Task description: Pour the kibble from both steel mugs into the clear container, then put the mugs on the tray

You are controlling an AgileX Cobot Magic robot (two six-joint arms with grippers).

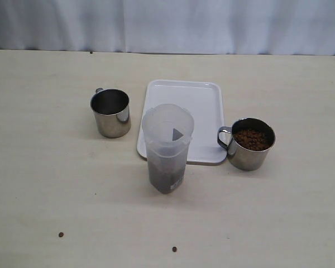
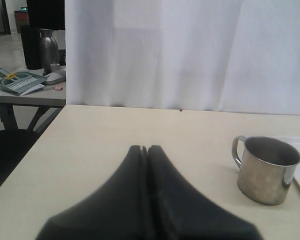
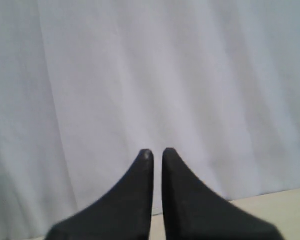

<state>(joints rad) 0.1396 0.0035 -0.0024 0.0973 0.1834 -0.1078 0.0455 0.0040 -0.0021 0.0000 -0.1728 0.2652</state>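
— How are your tools sitting?
— Your left tool (image 2: 144, 148) is sitting pinched together, your right tool (image 3: 157, 151) nearly so.
— And the mugs?
— The empty mug (image 1: 110, 113) is standing left of the tray (image 1: 204, 97), the full mug (image 1: 250, 143) just right.

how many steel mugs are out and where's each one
2. The empty-looking mug stands on the table left of the tray. The filled mug, holding kibble, stands beside the tray's near right corner. Neither is on the tray.
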